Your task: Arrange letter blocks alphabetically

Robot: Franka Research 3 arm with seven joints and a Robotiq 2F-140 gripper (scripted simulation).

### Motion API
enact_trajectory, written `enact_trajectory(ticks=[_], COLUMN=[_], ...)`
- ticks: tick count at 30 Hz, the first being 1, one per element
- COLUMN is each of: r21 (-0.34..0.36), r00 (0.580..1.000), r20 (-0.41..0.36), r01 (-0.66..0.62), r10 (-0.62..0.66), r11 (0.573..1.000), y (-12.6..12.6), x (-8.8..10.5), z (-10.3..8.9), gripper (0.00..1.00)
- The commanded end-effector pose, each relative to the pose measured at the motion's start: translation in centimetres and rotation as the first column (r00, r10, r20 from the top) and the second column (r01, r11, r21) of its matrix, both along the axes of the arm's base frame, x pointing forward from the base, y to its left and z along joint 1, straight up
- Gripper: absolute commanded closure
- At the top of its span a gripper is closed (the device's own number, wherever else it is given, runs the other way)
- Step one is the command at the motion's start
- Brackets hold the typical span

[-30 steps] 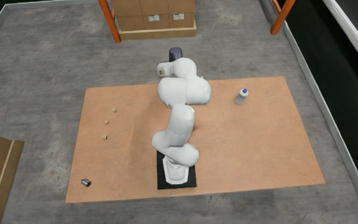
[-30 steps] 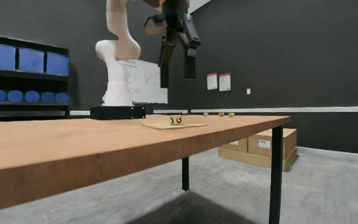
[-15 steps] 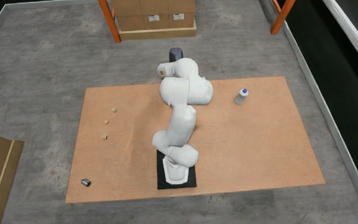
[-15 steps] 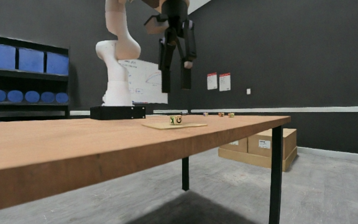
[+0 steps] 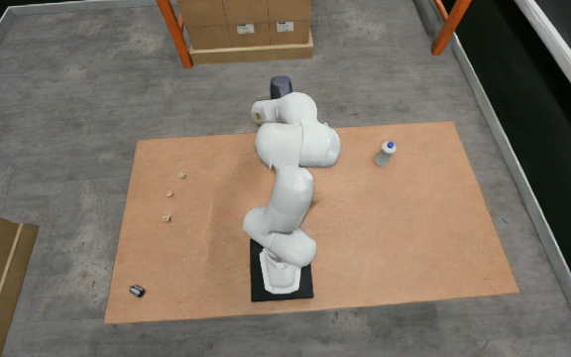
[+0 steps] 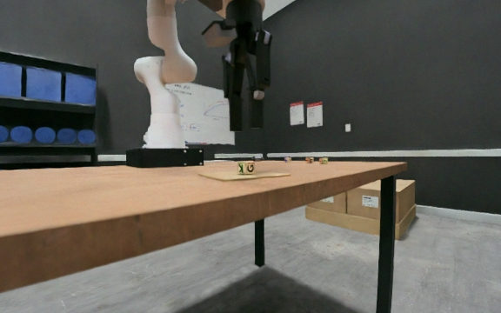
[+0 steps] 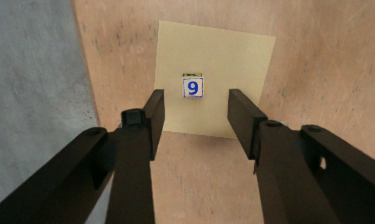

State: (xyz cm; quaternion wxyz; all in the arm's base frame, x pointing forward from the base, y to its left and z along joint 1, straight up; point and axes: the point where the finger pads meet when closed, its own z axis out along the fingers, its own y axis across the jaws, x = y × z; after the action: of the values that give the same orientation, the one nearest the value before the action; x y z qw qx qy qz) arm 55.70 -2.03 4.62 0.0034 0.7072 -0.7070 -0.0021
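The tool (image 6: 246,129) (image 7: 196,104) is part open, with nothing in it. The block with the 9 (image 6: 246,168) (image 7: 193,88) sits on the mat (image 6: 216,176) (image 7: 213,45), upper middle of the wrist view. Best to center over it, then go straight down.

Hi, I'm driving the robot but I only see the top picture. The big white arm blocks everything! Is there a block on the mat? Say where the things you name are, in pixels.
Observer: Yes, the wrist view shows one block (image 6: 246,168) (image 7: 193,87) on the mat (image 6: 216,176) (image 7: 213,50), with a blue 9 on top.
Child: Is my gripper touching it?
Observer: No, the exterior view shows the gripper (image 6: 245,129) (image 7: 196,104) hanging well above it.
Child: Any letters on its sides?
Observer: Yes, the exterior view shows a K and a G.
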Motion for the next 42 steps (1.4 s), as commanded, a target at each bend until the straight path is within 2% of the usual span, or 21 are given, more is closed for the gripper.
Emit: enact_trajectory(ticks=[1,23,42], r21=[0.001,0.001,0.001], r00=[1.000,1.000,1.000], r20=[0.002,0.002,0.002], r01=[-0.016,-0.016,-0.016], r10=[0.016,0.016,0.016], r11=[1.000,1.000,1.000], y=[0.1,0.1,0.0], x=[0.1,0.1,0.1], z=[0.0,-0.2,-2.2], gripper=[0.57,0.57,0.57])
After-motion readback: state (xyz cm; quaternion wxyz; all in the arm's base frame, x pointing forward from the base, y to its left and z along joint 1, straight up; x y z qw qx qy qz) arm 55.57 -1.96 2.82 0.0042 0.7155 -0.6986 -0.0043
